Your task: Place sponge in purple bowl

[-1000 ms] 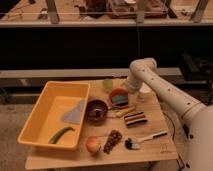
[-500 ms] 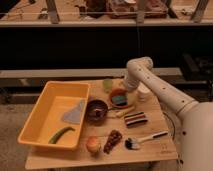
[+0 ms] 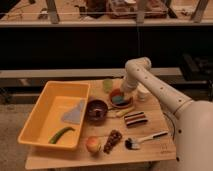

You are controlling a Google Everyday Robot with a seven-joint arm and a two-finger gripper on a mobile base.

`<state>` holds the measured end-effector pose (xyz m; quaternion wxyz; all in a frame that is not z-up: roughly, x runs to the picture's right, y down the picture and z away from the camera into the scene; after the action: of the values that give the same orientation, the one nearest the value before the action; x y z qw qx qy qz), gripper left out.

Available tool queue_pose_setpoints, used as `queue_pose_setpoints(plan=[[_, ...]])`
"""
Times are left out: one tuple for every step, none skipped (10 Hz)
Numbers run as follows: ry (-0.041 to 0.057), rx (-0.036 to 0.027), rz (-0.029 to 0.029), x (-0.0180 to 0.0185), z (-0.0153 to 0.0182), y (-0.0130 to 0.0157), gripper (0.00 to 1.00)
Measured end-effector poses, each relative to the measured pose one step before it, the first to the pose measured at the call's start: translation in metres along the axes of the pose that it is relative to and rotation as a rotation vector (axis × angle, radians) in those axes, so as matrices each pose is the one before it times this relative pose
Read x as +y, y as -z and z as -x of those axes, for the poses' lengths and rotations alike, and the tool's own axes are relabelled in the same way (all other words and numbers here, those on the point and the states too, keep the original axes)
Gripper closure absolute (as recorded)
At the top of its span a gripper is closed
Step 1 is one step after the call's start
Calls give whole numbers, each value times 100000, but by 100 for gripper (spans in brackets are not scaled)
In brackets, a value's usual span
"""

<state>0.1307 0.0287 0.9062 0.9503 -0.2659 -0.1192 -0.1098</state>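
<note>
**Item 1.** The yellow tray (image 3: 35, 120) stands well to the left of the pincer with a grey-blue cloth (image 3: 75, 114) inside it. It has no part in this step, so keep away from it.

**Item 2.** The purple bowl (image 3: 90, 106) sits to the left of the pincer and nearer the camera, close beside the orange bowl (image 3: 111, 96). Whether the two rims touch cannot be told. This is your destination, and the carry to it is short.

**Item 3.** The sponge (image 3: 118, 100) lies inside the orange bowl, directly beneath the pincer. In my judgement the task stands at the pick.

**Item 4.** The pincer (image 3: 123, 93) is low over the orange bowl, at the sponge. This view does not show how wide it stands or whether it has hold of anything.

**Recommendations.**
- Take the sponge across its middle. It looks soft, so squeeze only enough to hold it.
- Lift straight up until you clear the orange rim before moving left, or you may drag that bowl.
- Release low over the centre of the purple bowl.

**Item 5.** A white cup (image 3: 143, 93) stands just right of the pincer, beside the arm. Mind it when you swing.
</note>
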Motion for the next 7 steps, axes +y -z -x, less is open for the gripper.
queue_pose_setpoints(plan=[[-37,68,-46,-50,-21,-17,49],[72,-5,90,-1,26,-66,49],[424,-18,130,41,89,-25,49],[236,-6,268,102,56,-78,49],[203,-35,363,136,48,-115,49],[84,-92,344,106,32,-190,49],[26,-150,255,84,37,-193,49]])
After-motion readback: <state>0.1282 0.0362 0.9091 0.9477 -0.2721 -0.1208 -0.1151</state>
